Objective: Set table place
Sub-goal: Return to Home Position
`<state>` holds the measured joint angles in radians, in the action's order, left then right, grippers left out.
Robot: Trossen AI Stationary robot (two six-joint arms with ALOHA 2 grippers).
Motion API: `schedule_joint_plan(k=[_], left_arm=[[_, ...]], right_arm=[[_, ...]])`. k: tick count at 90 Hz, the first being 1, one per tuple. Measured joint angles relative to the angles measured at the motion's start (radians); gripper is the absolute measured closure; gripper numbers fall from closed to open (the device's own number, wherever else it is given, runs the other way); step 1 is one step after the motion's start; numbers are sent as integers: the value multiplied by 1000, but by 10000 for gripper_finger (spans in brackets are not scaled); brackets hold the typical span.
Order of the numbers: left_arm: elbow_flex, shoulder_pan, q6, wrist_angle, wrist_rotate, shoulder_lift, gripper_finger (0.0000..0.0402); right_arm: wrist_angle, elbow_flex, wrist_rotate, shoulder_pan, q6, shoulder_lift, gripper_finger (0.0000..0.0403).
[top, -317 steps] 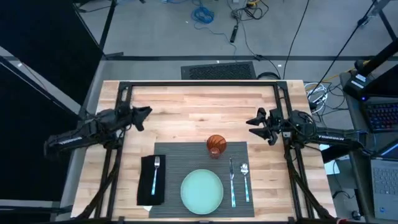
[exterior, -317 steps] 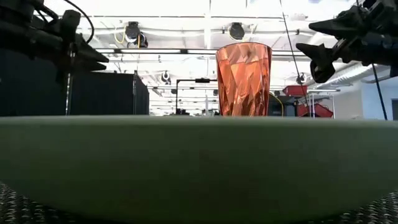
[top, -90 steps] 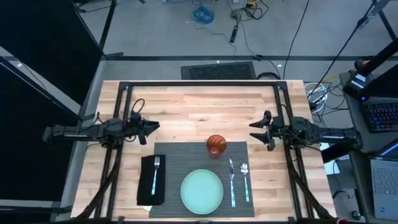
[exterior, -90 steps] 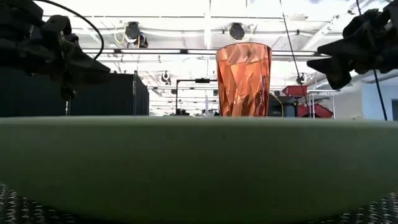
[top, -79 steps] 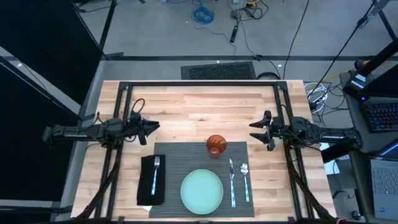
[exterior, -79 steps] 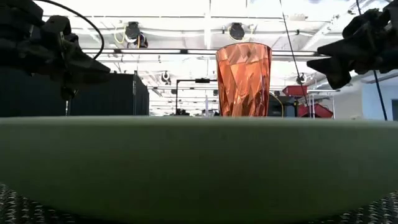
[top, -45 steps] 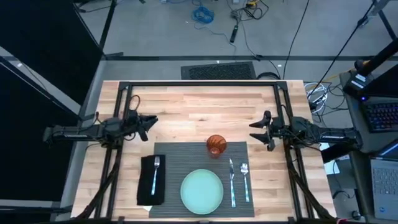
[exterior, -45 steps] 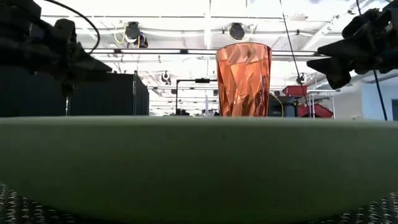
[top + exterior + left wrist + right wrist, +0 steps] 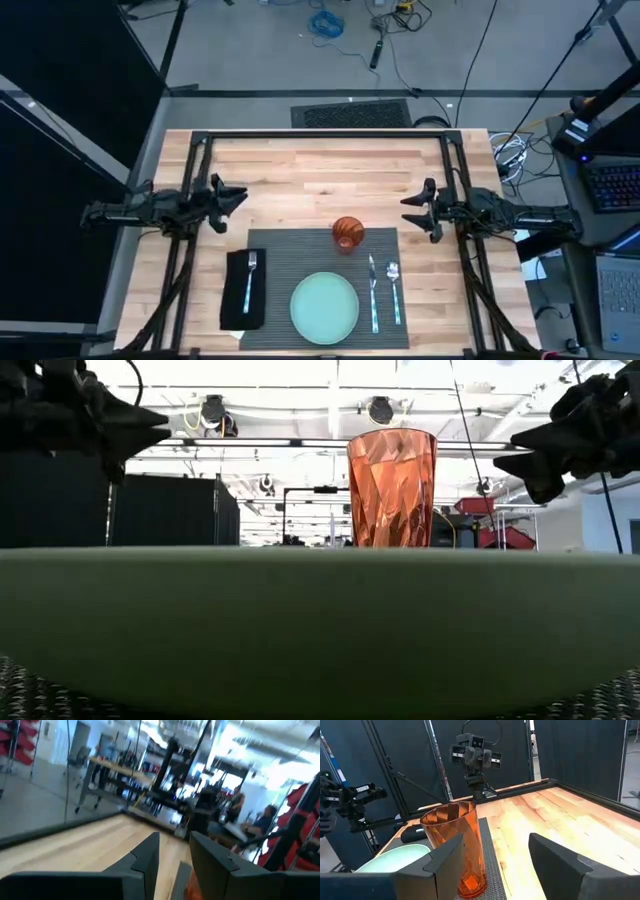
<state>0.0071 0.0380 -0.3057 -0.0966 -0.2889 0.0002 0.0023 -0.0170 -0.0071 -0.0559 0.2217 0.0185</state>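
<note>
The ribbed dark grey placemat (image 9: 315, 255) lies flat at the table's near middle. On it rest a pale green plate (image 9: 325, 307), an orange faceted cup (image 9: 347, 233) standing upright at its far edge, and a knife (image 9: 373, 290) and a spoon (image 9: 394, 288) right of the plate. A fork (image 9: 250, 276) lies on the black napkin (image 9: 243, 295) at the mat's left end. My left gripper (image 9: 240, 194) hovers open above bare wood, beyond the napkin. My right gripper (image 9: 404, 205) hovers open to the right of the cup (image 9: 454, 847), empty.
A black frame rail (image 9: 325, 135) crosses the far part of the table, with side rails running toward the near edge under each arm. Bare wood (image 9: 330, 180) stretches between the grippers, beyond the placemat. A keyboard (image 9: 612, 185) sits off the table's right side.
My left gripper has risen and drawn back a little toward the table's left and far edges, staying open and empty. My right gripper and the place setting have kept still.
</note>
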Motion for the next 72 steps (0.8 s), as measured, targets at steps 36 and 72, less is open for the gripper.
schedule_joint_plan(k=[36,72], left_arm=[[0,1,78,63,135,21,308],[0,1,264,74,203,53,308]], right_arm=[[0,0,1,0,-2,4,195],[0,0,2,0,5,4,195]])
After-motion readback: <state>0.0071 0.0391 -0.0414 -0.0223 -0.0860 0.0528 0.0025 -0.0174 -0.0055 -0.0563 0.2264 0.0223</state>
